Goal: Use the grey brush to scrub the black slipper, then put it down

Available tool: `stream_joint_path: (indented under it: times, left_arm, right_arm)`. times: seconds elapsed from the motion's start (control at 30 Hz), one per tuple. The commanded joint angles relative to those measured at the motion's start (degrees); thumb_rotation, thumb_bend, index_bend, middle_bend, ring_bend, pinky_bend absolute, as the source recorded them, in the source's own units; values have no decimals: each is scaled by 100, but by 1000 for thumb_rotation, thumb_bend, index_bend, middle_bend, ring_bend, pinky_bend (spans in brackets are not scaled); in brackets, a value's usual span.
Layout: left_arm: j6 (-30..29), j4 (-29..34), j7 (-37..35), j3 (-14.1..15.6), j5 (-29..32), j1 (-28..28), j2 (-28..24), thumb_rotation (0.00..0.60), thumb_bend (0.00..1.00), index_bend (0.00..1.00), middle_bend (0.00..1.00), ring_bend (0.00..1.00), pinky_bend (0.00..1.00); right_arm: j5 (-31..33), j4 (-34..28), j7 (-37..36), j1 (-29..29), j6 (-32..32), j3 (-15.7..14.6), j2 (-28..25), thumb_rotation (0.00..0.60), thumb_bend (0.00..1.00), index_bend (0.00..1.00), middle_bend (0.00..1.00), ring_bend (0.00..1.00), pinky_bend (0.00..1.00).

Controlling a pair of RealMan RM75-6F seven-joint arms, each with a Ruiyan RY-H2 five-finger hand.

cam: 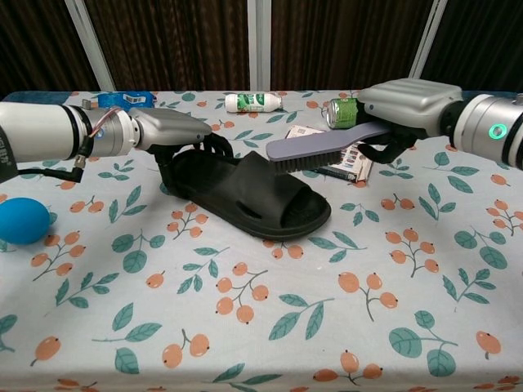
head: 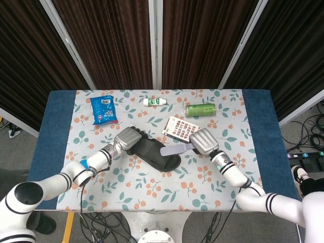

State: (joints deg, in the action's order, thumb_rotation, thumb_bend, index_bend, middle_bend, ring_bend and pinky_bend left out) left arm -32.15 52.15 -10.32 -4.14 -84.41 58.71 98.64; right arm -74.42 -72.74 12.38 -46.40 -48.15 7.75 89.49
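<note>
The black slipper (head: 156,154) (cam: 245,196) lies on the floral cloth near the table's middle, heel end to the left. My left hand (head: 129,138) (cam: 167,131) grips its heel end, fingers curled over the rim. In my right hand (head: 203,141) (cam: 406,106) is the handle of the grey brush (head: 174,150) (cam: 317,150). The brush head hangs bristles-down just above the slipper's strap; I cannot tell whether the bristles touch it.
A booklet (head: 182,128) (cam: 347,159) lies just behind the brush. A green can (head: 200,109) and a white bottle (head: 155,102) (cam: 253,102) lie at the back. A blue packet (head: 104,109) sits back left, and a blue ball (cam: 24,220) front left.
</note>
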Motion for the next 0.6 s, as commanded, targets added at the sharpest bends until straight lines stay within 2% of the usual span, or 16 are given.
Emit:
stream_joint_path:
  times: [0.03, 0.2, 0.33, 0.43, 0.6]
  left_arm:
    - [1, 38, -9, -21, 56, 11, -14, 600, 273, 401, 423, 251, 239]
    - [18, 111, 5, -13, 101, 37, -55, 600, 274, 401, 423, 251, 239]
    - [38, 173, -46, 18, 139, 20, -81, 600, 274, 400, 423, 251, 239]
    - [11, 175, -49, 48, 138, 5, -86, 600, 274, 399, 423, 251, 239]
    - [8, 157, -77, 65, 137, 26, -96, 600, 274, 398, 423, 251, 239]
  right_arm:
    - [-112, 584, 116, -182, -138, 85, 567, 600, 441, 1000, 1000, 1000, 1000]
    - [-414, 1329, 129, -303, -432, 65, 1161, 600, 440, 1000, 1000, 1000, 1000]
    - [-723, 1762, 88, -332, -490, -165, 1403, 600, 440, 1000, 1000, 1000, 1000]
    - [-884, 1800, 1, -269, -422, -392, 1346, 600, 441, 1000, 1000, 1000, 1000]
    - [-1182, 1338, -223, -91, -378, -806, 839, 600, 440, 1000, 1000, 1000, 1000]
